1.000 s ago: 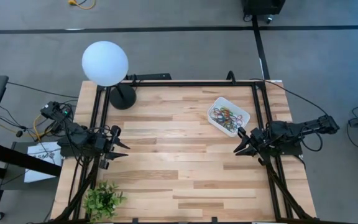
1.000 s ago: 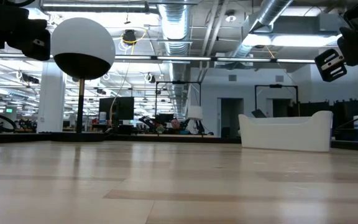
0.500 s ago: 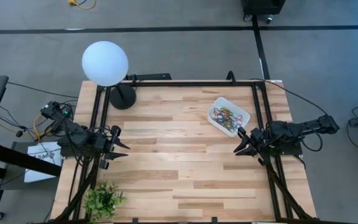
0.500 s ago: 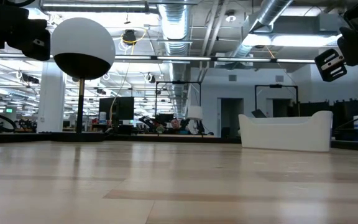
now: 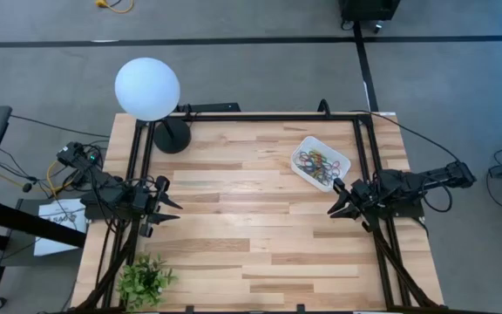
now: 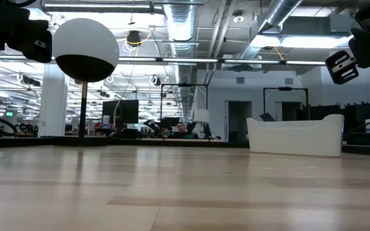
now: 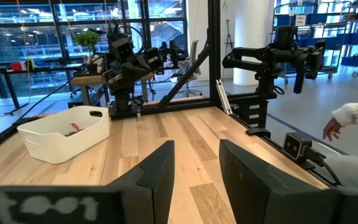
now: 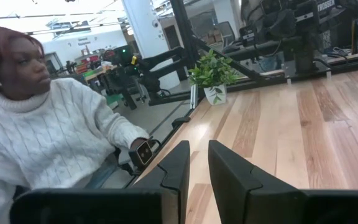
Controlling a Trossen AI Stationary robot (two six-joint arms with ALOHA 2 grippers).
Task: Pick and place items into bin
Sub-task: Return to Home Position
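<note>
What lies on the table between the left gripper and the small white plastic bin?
Nothing but bare light wooden tabletop: the high view shows no loose item between the left gripper and the white rectangular plastic bin.

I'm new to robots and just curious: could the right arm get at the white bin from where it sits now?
Probably yes. The right gripper hangs just beside the bin, fingers open, with only bare table between them.
</note>
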